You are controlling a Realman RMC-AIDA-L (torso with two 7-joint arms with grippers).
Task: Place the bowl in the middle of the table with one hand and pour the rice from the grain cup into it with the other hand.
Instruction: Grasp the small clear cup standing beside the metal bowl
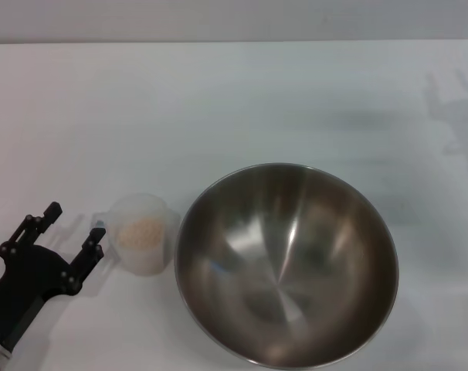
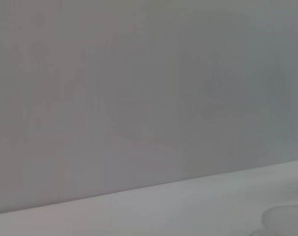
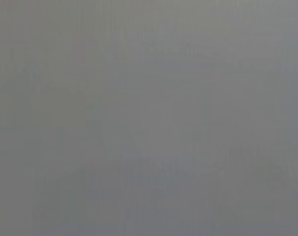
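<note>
Here, left pincer [image 1: 73, 226] wide apart, empty, beside the grain cup [image 1: 144, 233].

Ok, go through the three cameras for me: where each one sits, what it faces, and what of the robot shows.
Head: above, looking down at the white table, shiny steel bowl, frosted plastic grain cup of pale rice; open left end effector beside the cup; a bit of the right arm at the far right corner.
Left wrist: faces a grey wall over the table edge; no fingers visible.
Right wrist: only blank grey.
Shared: head and left wrist both show the table.
</note>
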